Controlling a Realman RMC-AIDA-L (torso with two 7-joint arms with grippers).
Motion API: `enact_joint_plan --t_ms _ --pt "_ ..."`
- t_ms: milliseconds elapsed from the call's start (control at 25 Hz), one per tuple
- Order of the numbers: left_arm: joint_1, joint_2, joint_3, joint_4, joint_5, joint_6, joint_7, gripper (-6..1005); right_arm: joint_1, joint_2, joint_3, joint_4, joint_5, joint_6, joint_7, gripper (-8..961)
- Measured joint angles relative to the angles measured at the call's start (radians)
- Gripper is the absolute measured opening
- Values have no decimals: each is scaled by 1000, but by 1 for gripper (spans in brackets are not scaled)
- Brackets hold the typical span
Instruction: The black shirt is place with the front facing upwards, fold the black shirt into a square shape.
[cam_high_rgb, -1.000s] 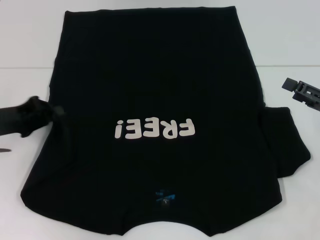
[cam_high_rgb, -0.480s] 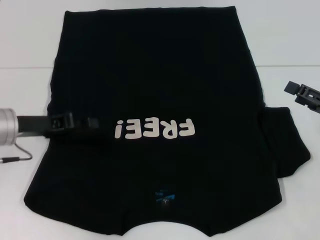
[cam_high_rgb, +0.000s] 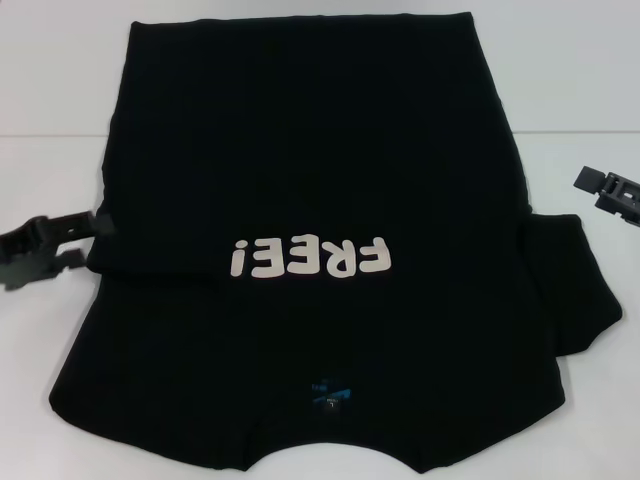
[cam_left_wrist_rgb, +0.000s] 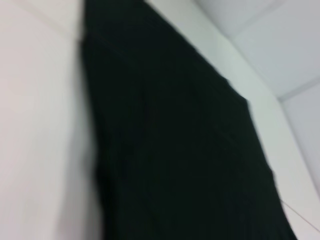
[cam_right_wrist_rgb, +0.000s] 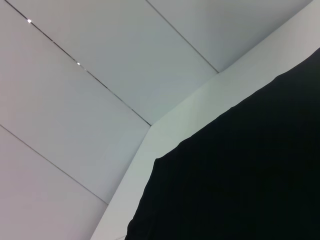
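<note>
Head view shows the shirt (cam_high_rgb: 320, 250) spread flat over most of the white table (cam_high_rgb: 50, 80), its hem at the top of the frame and its collar at the bottom edge. The white letters "FREE!" (cam_high_rgb: 308, 259) sit at centre, upside down from this camera, and a small blue label (cam_high_rgb: 330, 392) lies just below them near the collar. One sleeve (cam_high_rgb: 575, 295) sticks out at the right; on the left the sleeve is folded in, leaving a straight edge.

The left gripper (cam_high_rgb: 95, 222) is at the left edge of the frame, its fingers spread and released, the tips right at the shirt's folded left edge. The right gripper (cam_high_rgb: 590, 180) is at the right edge, apart from the cloth above the sleeve; its fingers are parted.

Both wrist views show only black cloth (cam_left_wrist_rgb: 170, 150) on the table, with pale wall panels (cam_right_wrist_rgb: 100, 75) behind.
</note>
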Motion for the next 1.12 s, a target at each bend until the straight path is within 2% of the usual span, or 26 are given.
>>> enact_joint_plan --t_ms 280,400,640,720,800,840,880,920,960,1040,1120 --pt "-5 1 10 -98 8 -154 -32 801 0 3 4 0 0 0 1 801" --pt "-19 4 13 -133 12 -198 -27 811 0 5 4 0 0 0 1 800" --pt "-50 -12 15 -149 11 -249 0 816 0 5 2 6 0 5 -4 797" --pt "-80 -12 15 -172 8 -250 23 816 0 5 0 7 0 5 -6 796" --pt "-106 -5 8 -187 2 -216 46 816 0 4 -1 7 0 3 -10 795" --pt "-115 0 -6 -188 -17 -171 71 817 1 3 -1 7 -1 1 -15 795" --pt "-109 1 -53 -173 -77 -58 145 817 2 2 -1 7 -1 -2 -22 794" --pt "-109 1 -53 -173 -77 -58 145 817 2 1 -1 7 -2 -6 -34 794" --pt "-91 -1 -94 -154 -126 23 207 817 2 0 -1 7 -2 -7 -45 793" --pt "-54 2 -117 -130 -156 97 251 817 0 0 7 8 2 -16 -71 793" --pt "-20 20 -104 -123 -138 116 259 816 0 1 17 7 3 -22 -87 792"
